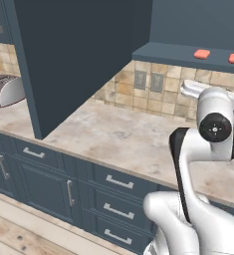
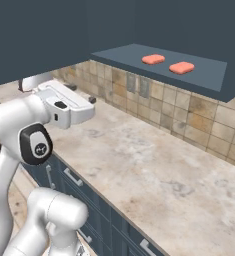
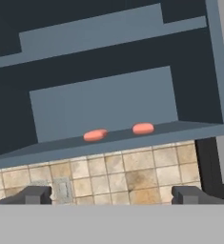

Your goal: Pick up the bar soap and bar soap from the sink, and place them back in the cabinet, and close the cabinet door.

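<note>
Both bar soaps (image 2: 153, 59) (image 2: 181, 67) already lying side by side near the front edge of the cabinet's bottom shelf (image 2: 199, 80), well apart from the gripper (image 3: 111, 195), jaws spread wide and empty, aimed at the tiled backsplash (image 3: 132, 171) just below that shelf. Cabinet door (image 1: 78, 55) swung wide out over the counter (image 1: 118, 134), so judged only the closing left.

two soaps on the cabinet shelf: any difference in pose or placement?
In the right base view, the left bar soap sits farther back on the cabinet bottom shelf, while the right bar soap lies nearer the front edge. In the hand view the left one looks slightly tilted, the right one level. Shared: same salmon colour, flat shape, similar size, apart, not touching.
</note>
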